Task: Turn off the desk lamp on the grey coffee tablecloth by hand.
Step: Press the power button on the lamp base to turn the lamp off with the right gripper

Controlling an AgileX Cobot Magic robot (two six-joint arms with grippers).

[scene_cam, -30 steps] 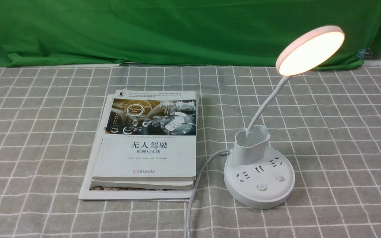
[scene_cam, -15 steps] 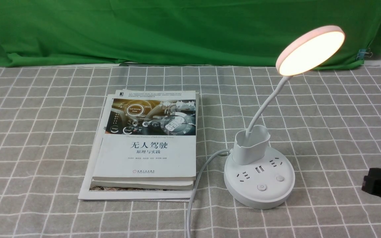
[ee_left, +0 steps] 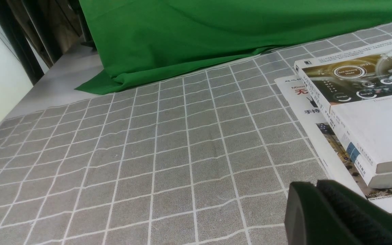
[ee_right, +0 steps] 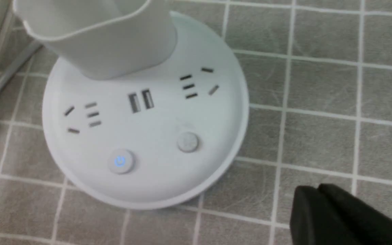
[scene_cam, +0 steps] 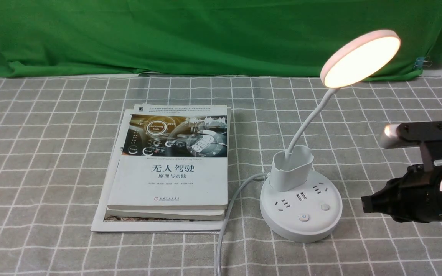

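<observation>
Since 0.5 s ago the right hand has pushed further in from the right edge. Its tip is now near the round base of the desk lamp, on the base's right and not touching. Its fingers are pressed together on nothing. The lit lamp stands on the grey coffee tablecloth, right of a stack of books. The left hand, also closed and empty, lies left of them.
</observation>
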